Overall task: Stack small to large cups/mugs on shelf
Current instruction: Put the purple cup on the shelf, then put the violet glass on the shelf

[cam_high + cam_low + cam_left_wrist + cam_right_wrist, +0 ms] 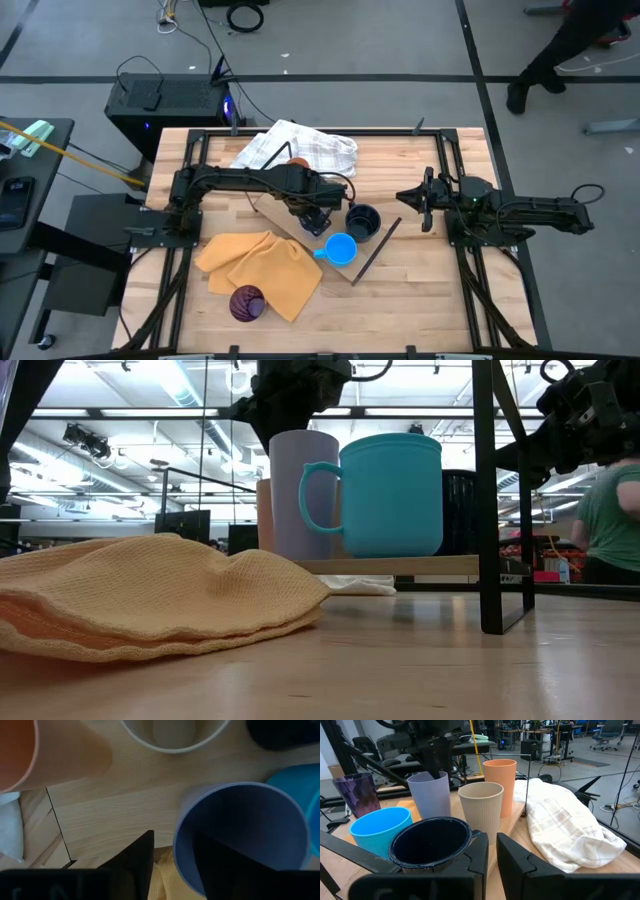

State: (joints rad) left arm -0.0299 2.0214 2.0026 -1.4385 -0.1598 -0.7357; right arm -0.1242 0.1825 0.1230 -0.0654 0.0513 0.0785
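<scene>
From above, going left to right, we first meet the dark purple cup (247,303) standing alone on the table (430,300), at about seven o'clock from the table's centre, touching the edge of the yellow-orange cloth (262,266). Next comes the left gripper (312,216), reaching over the light-wood shelf (115,810) near the table's middle. In its wrist view its two dark fingers (137,865) straddle the wall of the pale lavender cup (240,835), one finger outside the rim and one inside; the fingers look parted around the wall, and we cannot tell whether they press on it. The lavender cup stands upright on the shelf, with the orange cup (499,785) and the tan cup (480,812) behind it in a row, the orange at roughly eleven o'clock from the gripper. At about four o'clock from the gripper we see the bright blue mug (340,249), and at about three o'clock the dark navy mug (363,221), both upright near the shelf's end. The white checked cloth (298,148) lies at twelve o'clock. Farthest right, the right gripper (408,200) waits well apart from the cups, its fingers nearly together and holding nothing.
</scene>
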